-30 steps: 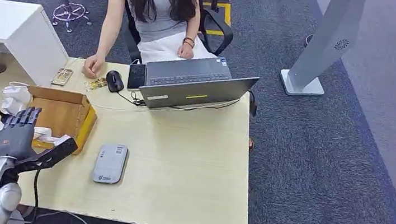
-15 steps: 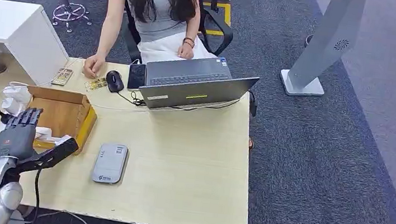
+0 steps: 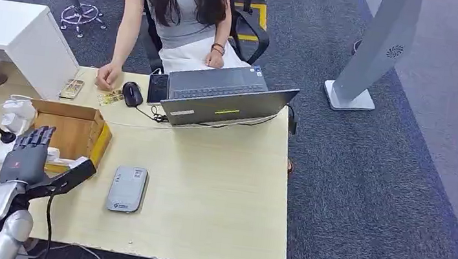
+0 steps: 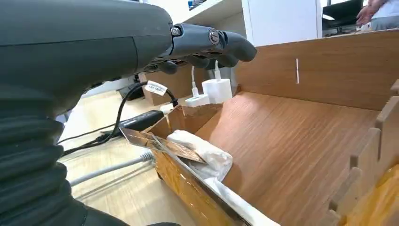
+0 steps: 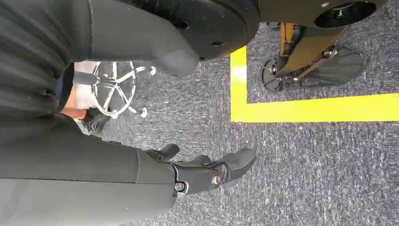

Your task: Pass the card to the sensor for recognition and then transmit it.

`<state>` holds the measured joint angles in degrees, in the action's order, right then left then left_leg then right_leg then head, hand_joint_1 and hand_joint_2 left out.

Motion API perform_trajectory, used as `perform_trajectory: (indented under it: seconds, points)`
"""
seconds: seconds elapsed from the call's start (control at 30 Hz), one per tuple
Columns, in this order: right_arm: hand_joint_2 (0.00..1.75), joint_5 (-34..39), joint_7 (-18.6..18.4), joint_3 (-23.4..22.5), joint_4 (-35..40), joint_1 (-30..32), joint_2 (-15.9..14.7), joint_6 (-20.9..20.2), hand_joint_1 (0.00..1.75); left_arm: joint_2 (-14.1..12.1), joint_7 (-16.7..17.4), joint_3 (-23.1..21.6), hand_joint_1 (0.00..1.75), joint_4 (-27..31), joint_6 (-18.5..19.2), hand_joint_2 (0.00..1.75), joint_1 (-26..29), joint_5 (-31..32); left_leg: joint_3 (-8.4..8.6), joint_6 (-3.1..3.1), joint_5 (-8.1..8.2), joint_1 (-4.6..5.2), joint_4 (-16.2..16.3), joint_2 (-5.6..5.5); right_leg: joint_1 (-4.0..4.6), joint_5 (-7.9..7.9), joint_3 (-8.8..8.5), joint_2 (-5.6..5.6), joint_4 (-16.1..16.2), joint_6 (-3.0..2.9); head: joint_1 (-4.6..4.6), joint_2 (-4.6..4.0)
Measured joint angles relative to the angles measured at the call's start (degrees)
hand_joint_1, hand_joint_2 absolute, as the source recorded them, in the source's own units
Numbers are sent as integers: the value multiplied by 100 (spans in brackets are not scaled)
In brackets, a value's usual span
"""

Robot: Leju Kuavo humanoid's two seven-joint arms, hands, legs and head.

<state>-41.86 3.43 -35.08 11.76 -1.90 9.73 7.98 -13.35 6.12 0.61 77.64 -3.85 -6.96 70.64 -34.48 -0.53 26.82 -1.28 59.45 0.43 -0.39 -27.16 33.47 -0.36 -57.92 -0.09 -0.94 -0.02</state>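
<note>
Overhead, left hand (image 3: 26, 160) fingers (image 3: 38, 137) spread above the box (image 3: 73, 131); sensor (image 3: 127, 188) label unreadable.

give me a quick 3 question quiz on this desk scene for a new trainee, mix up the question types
1. True or false: the left robot hand already holds the card.
2. Multiple choice: where does the grey card reader lie? A) inside the cardboard box B) on the desk beside the cardboard box C) on the laptop
3. Fill the blank: the right robot hand hangs above grey ____.

Key
1. False: its fingers are spread above the box, with the card lying at the box's edge.
2. B
3. carpet
</note>
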Motion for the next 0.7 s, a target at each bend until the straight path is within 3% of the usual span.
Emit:
perform_trajectory:
  seconds: [0.03, 0.07, 0.7]
  points:
    - [175, 0, 0, -2, 0, 0, 0, 0, 0, 7, 0, 0, 0, -13, -2, 175, -1, 11, 0, 0, 0, 0, 0, 0, 0, 0, 0, 0, 0, 0, 0, 0]
    - [175, 0, 0, -2, 0, 0, 0, 0, 0, 9, 0, 0, 175, -17, -2, 175, -1, 20, 0, 0, 0, 0, 0, 0, 0, 0, 0, 0, 0, 0, 0, 0]
    - [175, -26, 0, -42, 0, 1, 0, -4, 0, 31, -44, -4, 175, -24, 142, 175, 2, -158, -1, 0, 0, 0, 0, 0, 0, 0, -1, 0, 0, 0, 0, 0]
